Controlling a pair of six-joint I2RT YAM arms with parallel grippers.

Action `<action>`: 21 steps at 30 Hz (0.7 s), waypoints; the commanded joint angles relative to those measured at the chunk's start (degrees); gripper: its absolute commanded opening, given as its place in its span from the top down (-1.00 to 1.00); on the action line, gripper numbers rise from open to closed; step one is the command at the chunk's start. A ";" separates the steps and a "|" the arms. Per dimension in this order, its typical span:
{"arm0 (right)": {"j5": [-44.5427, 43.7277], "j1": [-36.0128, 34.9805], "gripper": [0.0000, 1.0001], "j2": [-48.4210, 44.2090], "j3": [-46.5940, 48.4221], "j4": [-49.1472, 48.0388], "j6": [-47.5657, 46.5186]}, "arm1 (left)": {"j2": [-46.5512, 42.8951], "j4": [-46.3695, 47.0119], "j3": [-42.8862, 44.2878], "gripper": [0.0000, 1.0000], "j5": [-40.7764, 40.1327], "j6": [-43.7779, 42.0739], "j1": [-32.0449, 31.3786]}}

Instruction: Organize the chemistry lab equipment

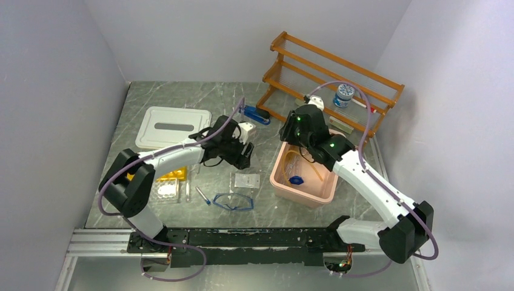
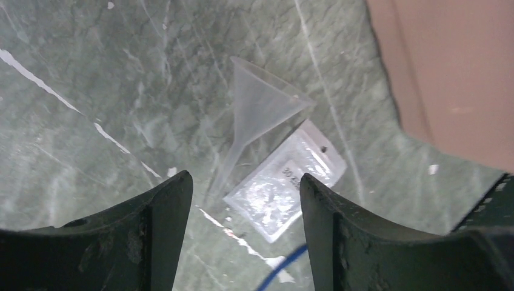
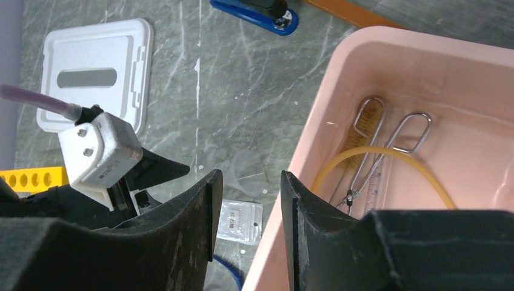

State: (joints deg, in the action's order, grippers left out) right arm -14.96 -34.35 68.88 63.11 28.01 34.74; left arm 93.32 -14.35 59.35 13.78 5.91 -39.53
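Left claw (image 2: 243, 185) hovers with jaws apart and empty over the packet (image 2: 285, 179), a flat, light, crinkly film on the marbled surface (image 2: 91, 79). A clear funnel (image 2: 263, 100) lies just beside it at 11 o'clock. The packet looks thin and slippery, so pinch an edge. Right claw (image 3: 247, 182) gapes, empty, above the pink bin (image 3: 315, 145).

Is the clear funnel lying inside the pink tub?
No, the funnel lies on the marble table next to the white packet, outside the pink tub.

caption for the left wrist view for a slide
Open left gripper over a clear funnel and white flat packet
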 commanded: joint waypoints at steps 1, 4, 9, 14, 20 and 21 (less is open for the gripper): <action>-0.09 2.23 0.13 -3.39 -1.77 -1.29 1.96 | 1.74 1.74 0.96 -0.37 0.11 -16.73 0.16; 0.14 3.55 0.13 -4.92 -3.48 -1.80 2.46 | 4.49 0.41 2.24 -0.27 2.78 -20.43 0.15; 1.60 4.63 0.13 -4.57 -3.78 -1.42 2.30 | 10.18 -0.87 5.12 0.12 7.72 -22.28 0.15; 2.12 5.05 0.13 -4.06 -3.41 -1.09 1.95 | 14.11 -1.38 7.02 0.28 7.20 -24.58 -0.13; 2.41 6.53 0.13 -3.64 -2.97 -1.99 1.53 | 14.51 1.94 4.79 0.62 2.15 -26.35 -1.01; 2.40 6.81 0.13 -3.44 -2.65 -2.18 1.37 | 14.02 2.11 4.61 0.81 1.83 -26.24 -1.11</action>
State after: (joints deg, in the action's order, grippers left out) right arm -12.82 -28.75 64.86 59.75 27.24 36.62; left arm 107.15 -14.98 64.75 17.91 -17.65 -39.92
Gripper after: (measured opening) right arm 0.434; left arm 0.227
